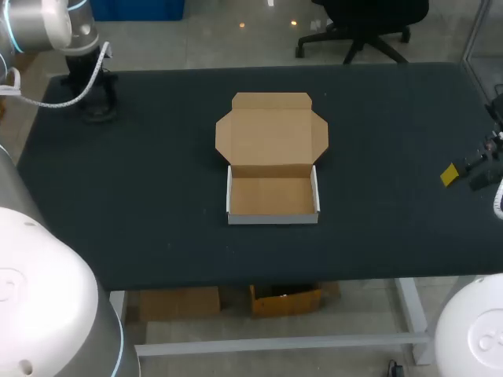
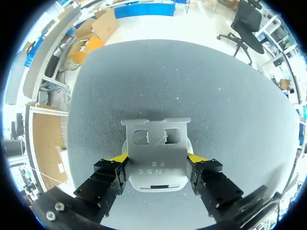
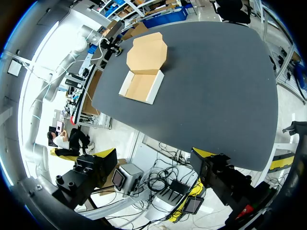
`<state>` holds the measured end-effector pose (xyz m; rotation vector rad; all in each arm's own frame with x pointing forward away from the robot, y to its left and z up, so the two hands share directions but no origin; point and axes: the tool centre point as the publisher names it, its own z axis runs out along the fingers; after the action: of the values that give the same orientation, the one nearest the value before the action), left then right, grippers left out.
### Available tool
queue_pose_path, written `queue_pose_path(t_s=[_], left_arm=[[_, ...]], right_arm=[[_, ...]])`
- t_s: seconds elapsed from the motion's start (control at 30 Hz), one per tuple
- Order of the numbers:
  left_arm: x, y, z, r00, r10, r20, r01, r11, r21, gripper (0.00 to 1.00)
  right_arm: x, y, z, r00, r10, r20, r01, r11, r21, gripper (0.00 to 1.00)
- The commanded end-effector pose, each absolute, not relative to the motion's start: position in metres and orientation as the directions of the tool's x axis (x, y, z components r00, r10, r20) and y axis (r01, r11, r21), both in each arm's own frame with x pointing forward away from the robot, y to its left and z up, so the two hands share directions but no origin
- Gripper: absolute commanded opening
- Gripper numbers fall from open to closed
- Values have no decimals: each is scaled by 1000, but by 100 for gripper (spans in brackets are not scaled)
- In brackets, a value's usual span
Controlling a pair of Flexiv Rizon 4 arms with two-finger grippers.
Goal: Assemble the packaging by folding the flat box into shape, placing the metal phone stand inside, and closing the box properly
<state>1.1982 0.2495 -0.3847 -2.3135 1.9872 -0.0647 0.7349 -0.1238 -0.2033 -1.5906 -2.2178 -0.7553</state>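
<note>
Box (image 1: 271,196) folded, lid open, empty. My left fingers (image 2: 120,158) grip the stand (image 2: 156,143); right fingers (image 3: 106,153) open; inserting and closing remain.

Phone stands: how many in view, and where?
1. The metal phone stand is gripped on both sides by the left tool, over the table. None in the open box; the head view shows the stand dimly, in the left tool.

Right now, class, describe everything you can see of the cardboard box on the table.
The cardboard box is a shallow open tray, brown inside, with white outer walls, and empty. Its lid lies flat on the far side, tabs spread. It sits near the middle of the dark table, which alone touches it.
</note>
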Motion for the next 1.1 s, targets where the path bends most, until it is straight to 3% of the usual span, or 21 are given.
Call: queue_pose_path(t_s=[0.03,0.43,0.87,1.1], left_arm=[[1177,244,-372,145,-989,-40,-980,-137,-145,0],[1154,238,-354,121,-990,-66,-983,-110,-146,0],[1126,228,-339,54,-998,-37,-990,-49,-135,0],[1115,221,-333,26,-998,-50,-990,-19,-137,0]], right_arm=[[734,-124,-202,-337,776,533,940,246,236,100],[734,-124,-202,-337,776,533,940,246,236,100],[716,-113,-180,-679,658,326,712,483,510,100],[702,-105,-179,-804,551,224,569,602,561,100]])
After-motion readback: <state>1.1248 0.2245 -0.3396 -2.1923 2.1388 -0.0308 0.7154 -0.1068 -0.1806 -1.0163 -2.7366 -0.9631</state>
